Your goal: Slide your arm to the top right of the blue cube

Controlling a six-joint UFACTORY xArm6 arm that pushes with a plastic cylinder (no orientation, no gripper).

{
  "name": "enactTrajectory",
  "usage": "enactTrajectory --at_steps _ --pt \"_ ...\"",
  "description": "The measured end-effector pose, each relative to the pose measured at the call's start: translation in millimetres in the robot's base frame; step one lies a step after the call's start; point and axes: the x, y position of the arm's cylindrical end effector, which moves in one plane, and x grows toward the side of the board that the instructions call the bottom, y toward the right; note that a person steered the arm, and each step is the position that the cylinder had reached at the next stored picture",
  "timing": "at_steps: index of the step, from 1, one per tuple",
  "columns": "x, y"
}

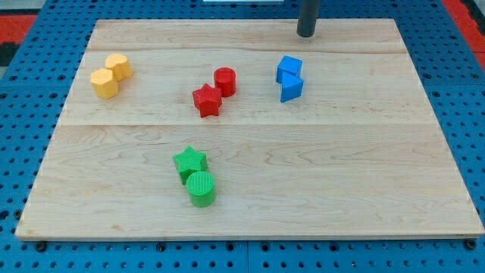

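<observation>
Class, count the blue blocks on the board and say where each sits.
2. The blue cube sits right of centre near the top; the other blue block touches it just below. None seem hidden.

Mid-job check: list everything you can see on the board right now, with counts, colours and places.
wooden board: 1, light wood, fills most of the view, resting on a blue perforated surface
yellow blocks: 2, yellow, touching, the view's upper left
red cylinder: 1, red, upper middle
red star: 1, red, just below-left of the red cylinder, touching it
blue cube: 1, blue, upper right of centre
blue wedge-like block: 1, blue, directly below the blue cube, touching
green star: 1, green, lower middle
green cylinder: 1, green, just below the green star
my tip: 1, dark rod, top of the view, up-right of the blue cube, apart from it
</observation>
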Motion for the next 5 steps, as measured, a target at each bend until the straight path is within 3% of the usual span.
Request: enactTrajectory --at_steps 5 --pt "0.2 -1.9"
